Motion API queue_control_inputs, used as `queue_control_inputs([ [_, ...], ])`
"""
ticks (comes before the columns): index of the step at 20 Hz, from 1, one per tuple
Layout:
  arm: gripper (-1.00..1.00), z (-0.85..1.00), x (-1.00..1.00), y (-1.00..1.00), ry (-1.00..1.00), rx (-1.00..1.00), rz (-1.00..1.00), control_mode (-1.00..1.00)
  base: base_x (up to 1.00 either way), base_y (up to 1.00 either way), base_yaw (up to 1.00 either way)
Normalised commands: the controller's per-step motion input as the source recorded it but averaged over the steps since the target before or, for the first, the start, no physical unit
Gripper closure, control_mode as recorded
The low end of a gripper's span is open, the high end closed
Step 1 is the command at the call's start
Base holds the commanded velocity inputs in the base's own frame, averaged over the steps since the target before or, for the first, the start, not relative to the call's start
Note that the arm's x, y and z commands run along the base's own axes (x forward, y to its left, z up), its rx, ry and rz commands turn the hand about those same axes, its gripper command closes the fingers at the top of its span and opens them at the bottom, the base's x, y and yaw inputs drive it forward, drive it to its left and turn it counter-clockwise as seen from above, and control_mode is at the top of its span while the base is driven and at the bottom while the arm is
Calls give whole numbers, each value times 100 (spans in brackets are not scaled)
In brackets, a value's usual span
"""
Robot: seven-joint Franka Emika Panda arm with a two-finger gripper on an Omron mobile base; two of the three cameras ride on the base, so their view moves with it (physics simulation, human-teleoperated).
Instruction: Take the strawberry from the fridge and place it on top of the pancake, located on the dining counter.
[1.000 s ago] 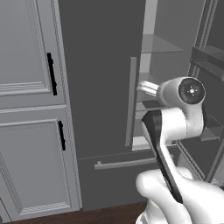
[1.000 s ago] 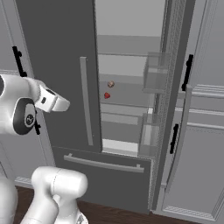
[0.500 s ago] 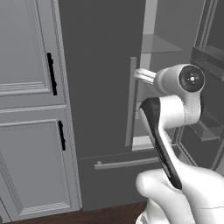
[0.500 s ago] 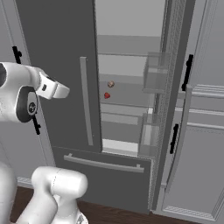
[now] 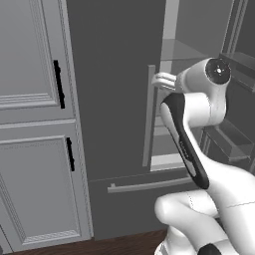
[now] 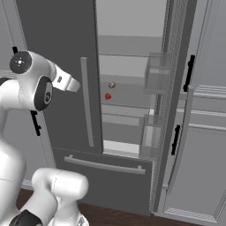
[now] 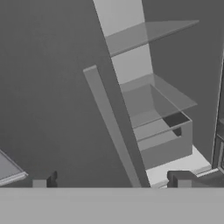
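Two dark fingertips [image 7: 46, 180] of the gripper [image 7: 111, 180] stand spread fully wide, nothing between them; hand aimed at the closed left door of the fridge [image 5: 109, 89] with its long bar handle [image 7: 116, 131] running up between the tips. Right door swung open, pale shelves exposed. Strawberry [image 6: 107, 96] sits on a middle glass shelf [image 6: 128, 95], toward its left edge close to the closed door, just below a small tan item [image 6: 112, 84]. Gripper well apart from it. Judgement: berry is tiny, light, soft and easily bruised, rounded so it may roll or squirt out; pinch gently across its widest middle, from the front, light squeeze. Pancake and dining counter not seen from here.
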Motion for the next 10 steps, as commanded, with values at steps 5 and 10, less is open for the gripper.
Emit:
queue_control_inputs([
  [5, -100, 0, 16, 0, -2, 0, 6, -100, 0, 0, 0],
  [10, -100, 0, 34, -14, 2, -2, 6, -100, 0, 0, 0],
])
